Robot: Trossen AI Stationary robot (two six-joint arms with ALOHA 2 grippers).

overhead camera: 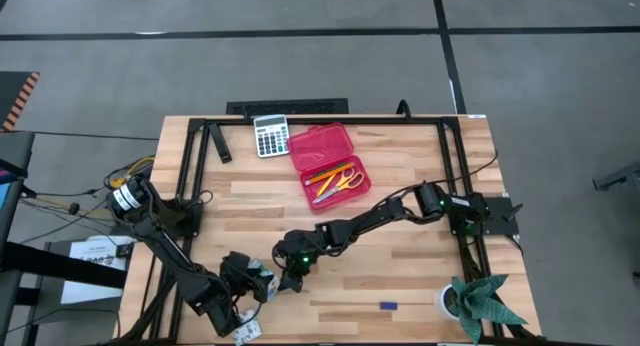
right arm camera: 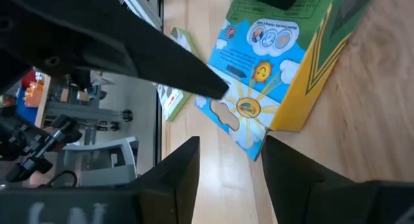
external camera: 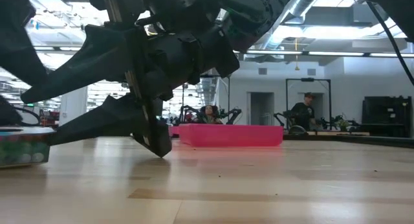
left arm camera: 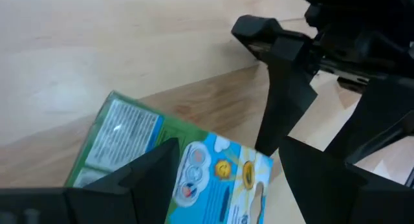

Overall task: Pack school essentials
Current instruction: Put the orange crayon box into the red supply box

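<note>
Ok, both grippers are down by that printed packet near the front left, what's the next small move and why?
Probably close the right gripper on the printed packet. Its partly open fingers straddle the packet, which lies on the table with the open left gripper right beside it. The red case sits open farther back, already holding scissors and pencils.

Honestly can't read a single word from my feeds. The green-and-white packet (right arm camera: pixel 272 62) has printed text blocks and little cartoon icons, but it's all illegible. Calculator (overhead camera: pixel 270 136) keys are too tiny too.
</note>
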